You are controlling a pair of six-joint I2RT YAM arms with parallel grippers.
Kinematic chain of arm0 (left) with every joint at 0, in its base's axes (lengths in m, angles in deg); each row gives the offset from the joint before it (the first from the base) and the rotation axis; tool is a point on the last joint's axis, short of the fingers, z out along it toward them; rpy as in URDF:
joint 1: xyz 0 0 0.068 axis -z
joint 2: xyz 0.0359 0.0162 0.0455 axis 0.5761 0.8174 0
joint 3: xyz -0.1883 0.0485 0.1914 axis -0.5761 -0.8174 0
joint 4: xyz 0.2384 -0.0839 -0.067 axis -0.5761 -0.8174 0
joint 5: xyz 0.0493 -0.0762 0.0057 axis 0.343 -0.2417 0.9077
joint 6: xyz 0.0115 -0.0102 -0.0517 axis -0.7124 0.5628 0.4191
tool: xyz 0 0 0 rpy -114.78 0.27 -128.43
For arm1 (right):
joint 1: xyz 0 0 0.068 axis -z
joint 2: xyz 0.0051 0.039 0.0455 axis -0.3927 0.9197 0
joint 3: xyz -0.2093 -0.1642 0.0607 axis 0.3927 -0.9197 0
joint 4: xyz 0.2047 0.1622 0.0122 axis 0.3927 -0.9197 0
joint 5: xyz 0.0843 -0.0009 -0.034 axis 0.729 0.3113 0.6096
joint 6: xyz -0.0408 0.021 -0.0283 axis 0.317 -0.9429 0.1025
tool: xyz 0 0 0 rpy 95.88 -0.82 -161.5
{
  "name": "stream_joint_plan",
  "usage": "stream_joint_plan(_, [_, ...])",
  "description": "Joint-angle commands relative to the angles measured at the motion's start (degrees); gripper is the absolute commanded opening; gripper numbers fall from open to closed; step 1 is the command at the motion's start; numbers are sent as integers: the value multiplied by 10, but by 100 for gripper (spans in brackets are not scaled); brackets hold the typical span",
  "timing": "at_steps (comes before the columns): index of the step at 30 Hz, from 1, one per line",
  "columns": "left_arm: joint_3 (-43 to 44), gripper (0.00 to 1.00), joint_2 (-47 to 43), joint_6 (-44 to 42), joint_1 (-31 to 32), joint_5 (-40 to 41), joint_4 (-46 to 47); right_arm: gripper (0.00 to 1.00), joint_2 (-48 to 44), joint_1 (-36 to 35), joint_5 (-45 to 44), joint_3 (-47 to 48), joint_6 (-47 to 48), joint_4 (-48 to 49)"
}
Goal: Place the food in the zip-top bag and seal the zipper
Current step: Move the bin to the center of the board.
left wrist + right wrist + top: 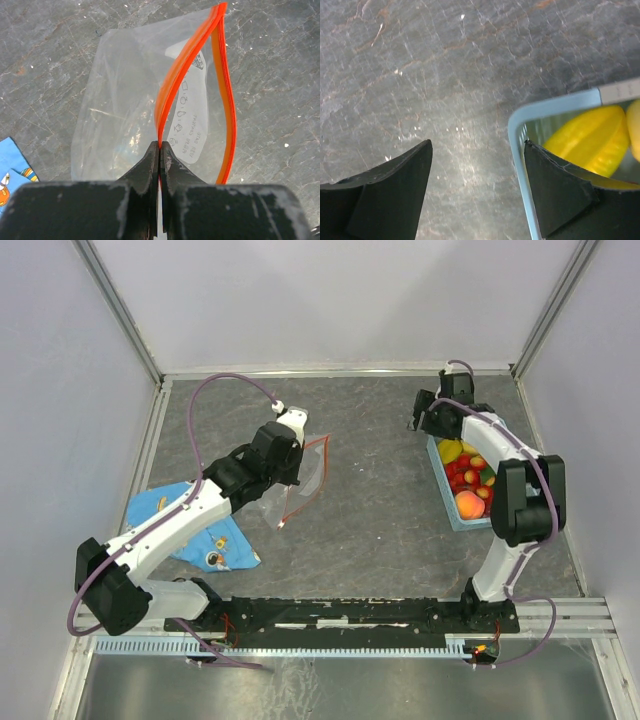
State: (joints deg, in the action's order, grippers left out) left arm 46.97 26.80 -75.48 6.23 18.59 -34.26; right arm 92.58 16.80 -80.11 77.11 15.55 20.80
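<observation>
- The left gripper [159, 150] clenches the orange-red zipper [180, 70] of the zip-top bag [120, 100], left of centre.
- The right gripper [477, 165], spread and empty, straddles the far-left corner of the light-blue basket [555, 106]; the toy fruits [468, 485] lie inside.

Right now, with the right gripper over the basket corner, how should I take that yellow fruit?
Likely from straight above: right gripper shifted over the basket, jaws spanning the yellow fruit across its narrow width. It lies long and low behind the wall, blocking a sideways approach.
</observation>
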Motion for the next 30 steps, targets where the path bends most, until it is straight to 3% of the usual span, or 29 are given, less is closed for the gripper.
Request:
stream_joint_plan(1, [9, 3, -11, 3, -5, -21, 17, 83, -89, 1, -26, -29, 16, -28])
stream_joint_plan(20, [9, 3, -12, 10, -7, -52, 18, 87, -353, 60, -167, -231, -4, -152])
stream_joint_plan(30, [10, 3, -6, 11, -8, -59, 18, 86, -402, 89, -151, -305, -26, -154])
